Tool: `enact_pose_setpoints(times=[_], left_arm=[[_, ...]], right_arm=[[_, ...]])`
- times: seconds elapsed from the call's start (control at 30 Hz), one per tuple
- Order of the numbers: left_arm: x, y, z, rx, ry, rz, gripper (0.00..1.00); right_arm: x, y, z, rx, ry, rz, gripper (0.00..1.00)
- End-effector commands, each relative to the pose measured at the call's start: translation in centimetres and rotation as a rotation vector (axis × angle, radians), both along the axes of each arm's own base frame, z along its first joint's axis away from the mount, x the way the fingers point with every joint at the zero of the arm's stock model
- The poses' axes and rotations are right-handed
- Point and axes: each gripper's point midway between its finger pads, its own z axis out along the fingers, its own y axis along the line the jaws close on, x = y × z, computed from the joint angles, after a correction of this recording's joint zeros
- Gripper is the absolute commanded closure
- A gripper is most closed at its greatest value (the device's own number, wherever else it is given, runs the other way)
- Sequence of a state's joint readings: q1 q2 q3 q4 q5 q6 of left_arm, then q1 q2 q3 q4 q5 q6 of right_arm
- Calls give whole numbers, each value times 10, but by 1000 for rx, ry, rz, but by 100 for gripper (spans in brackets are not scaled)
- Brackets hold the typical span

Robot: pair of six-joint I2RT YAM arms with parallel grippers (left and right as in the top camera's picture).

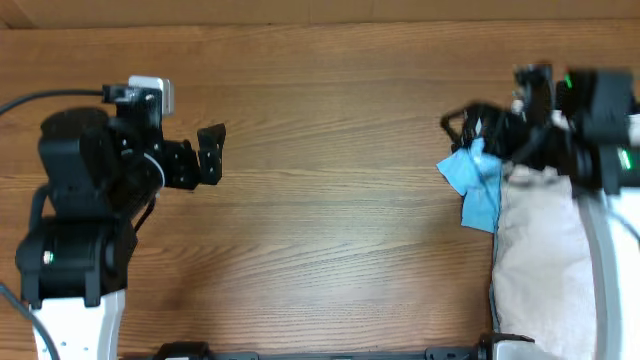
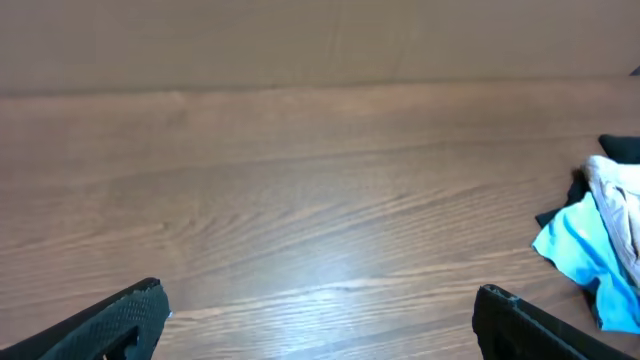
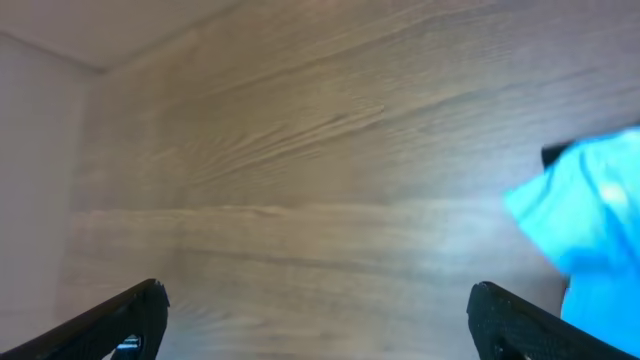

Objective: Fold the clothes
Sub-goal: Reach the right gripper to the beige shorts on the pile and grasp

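Left gripper (image 2: 320,296): jaws wide apart, nothing between them; the left wrist view shows only bare board between the two black fingers (image 2: 120,322). Right gripper (image 3: 318,292): jaws likewise apart and empty, black fingers (image 3: 530,322) at both lower corners of its wrist view. Both hang over the brown wood-grain table (image 1: 330,230). In the overhead view the left gripper (image 1: 212,150) sits at the left side, pointing toward the centre, well apart from any cloth. The right arm is at the far right corner, its black forward parts high above a bright sky-blue crumpled cloth (image 1: 475,185); they do not touch it. The pale beige cotton trousers (image 1: 540,255) lie bunched at the right edge of the table, running from under the right arm toward the near edge, unfolded. The blue cloth touches their upper left edge. From the left wrist, the trousers (image 2: 620,205) and the blue cloth (image 2: 585,255) show at far right.
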State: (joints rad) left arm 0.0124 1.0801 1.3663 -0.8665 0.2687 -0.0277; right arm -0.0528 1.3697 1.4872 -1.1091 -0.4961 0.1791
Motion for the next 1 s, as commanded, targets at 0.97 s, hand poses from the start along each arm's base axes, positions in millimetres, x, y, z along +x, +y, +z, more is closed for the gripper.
enact_pose_setpoints(times=[0.97], left_arm=[[-2,-31,-32,-132,197,-130,0]], right_arm=[[152,-208,-238,-461,257,-604,41]])
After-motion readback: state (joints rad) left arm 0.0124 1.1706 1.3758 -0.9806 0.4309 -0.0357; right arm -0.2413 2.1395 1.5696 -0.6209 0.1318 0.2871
